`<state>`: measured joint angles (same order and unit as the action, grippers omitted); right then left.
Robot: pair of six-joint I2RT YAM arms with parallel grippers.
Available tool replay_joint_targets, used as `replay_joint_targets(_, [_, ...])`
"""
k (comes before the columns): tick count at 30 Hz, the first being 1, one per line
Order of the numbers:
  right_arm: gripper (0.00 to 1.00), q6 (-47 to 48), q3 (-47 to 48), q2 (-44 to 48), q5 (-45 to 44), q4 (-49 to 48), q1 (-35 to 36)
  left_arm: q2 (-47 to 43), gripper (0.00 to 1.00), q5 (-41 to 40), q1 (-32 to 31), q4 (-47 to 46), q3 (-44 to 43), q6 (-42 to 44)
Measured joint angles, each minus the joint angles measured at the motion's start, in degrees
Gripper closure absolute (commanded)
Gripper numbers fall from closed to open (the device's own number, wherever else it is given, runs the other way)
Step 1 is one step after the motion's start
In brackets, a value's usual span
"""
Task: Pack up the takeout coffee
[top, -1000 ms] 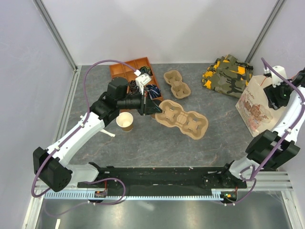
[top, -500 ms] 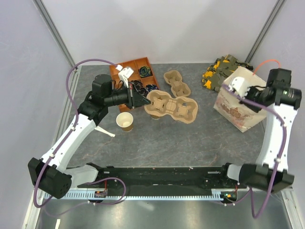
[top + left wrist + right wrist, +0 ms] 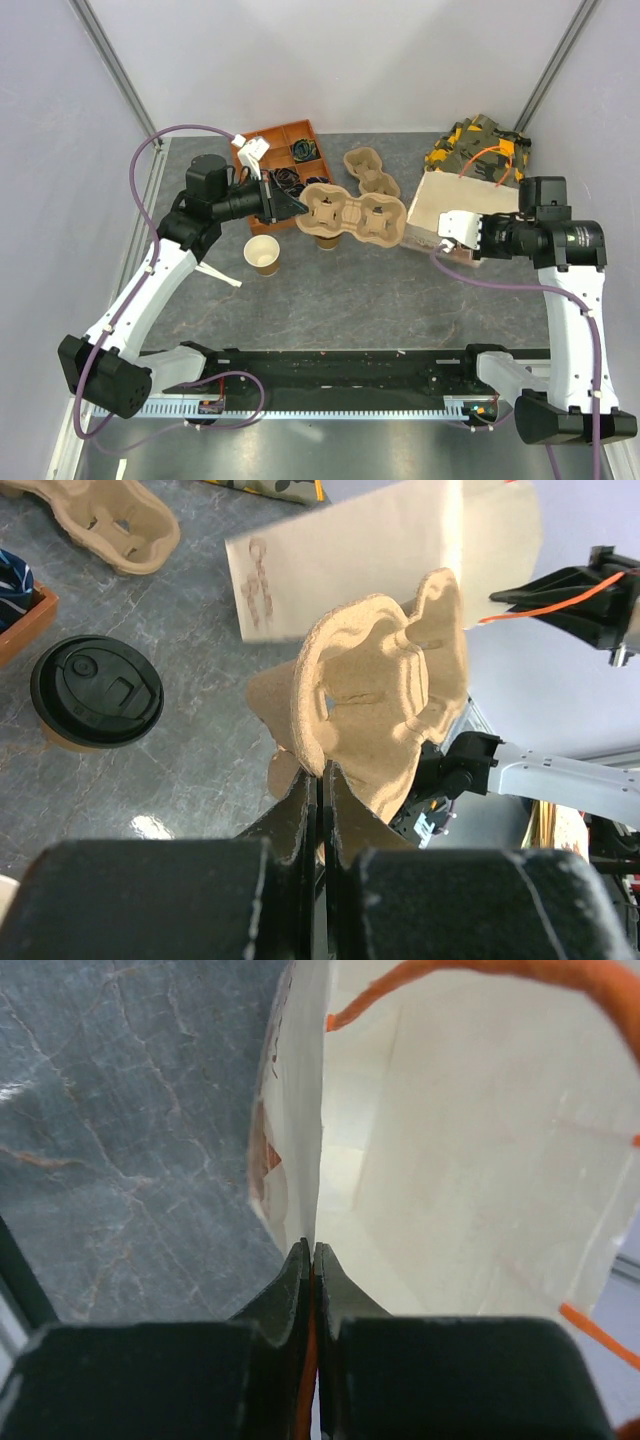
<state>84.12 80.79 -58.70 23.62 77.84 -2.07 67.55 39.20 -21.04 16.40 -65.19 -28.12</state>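
Note:
The takeout coffee (image 3: 97,692), a tan cup with a black lid, stands on the table in the left wrist view. In the top view only a sliver of the takeout coffee (image 3: 325,243) shows beneath the lifted pulp carrier (image 3: 350,215). My left gripper (image 3: 290,203) is shut on that carrier's rim (image 3: 375,695) and holds it in the air. My right gripper (image 3: 445,235) is shut on the rim of the paper bag (image 3: 460,205), with the bag wall (image 3: 290,1110) and an orange handle cord pinched between its jaws. The bag hangs roughly upright, right of the carrier.
A lidless tan cup (image 3: 262,254) stands left of the carrier. Behind it are a second small carrier (image 3: 372,175) and an orange compartment tray (image 3: 280,150) of small items. A camouflage cloth (image 3: 480,145) lies at the back right. Walls close three sides.
My right arm swung the paper bag from the far right towards the middle. My left arm moved the lifted carrier slightly back and left.

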Motion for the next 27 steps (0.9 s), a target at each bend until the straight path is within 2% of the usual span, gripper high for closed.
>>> replay_joint_targets(4, [1.00,-3.4,-1.2,0.0,-1.5,0.2,1.3,0.0,0.98,-0.1,0.1,0.8,0.0,-0.2])
replay_joint_targets(8, [0.93,-6.2,-1.2,0.9,-1.5,0.2,1.5,0.6,0.98,0.0,0.1,1.3,-0.7,-0.2])
replay_joint_targets(11, [0.94,-7.9,-0.8,1.2,-1.3,0.2,1.5,1.5,0.98,0.0,0.1,1.3,-1.8,-0.2])
replay_joint_targets(19, [0.96,-4.0,-2.3,4.0,-0.7,0.3,3.8,2.4,0.98,0.0,0.1,1.3,-2.6,-0.2])
replay_joint_targets(27, [0.90,-1.5,-2.0,0.1,1.4,0.0,5.4,2.4,0.98,-0.2,0.5,1.5,-2.6,-0.2])
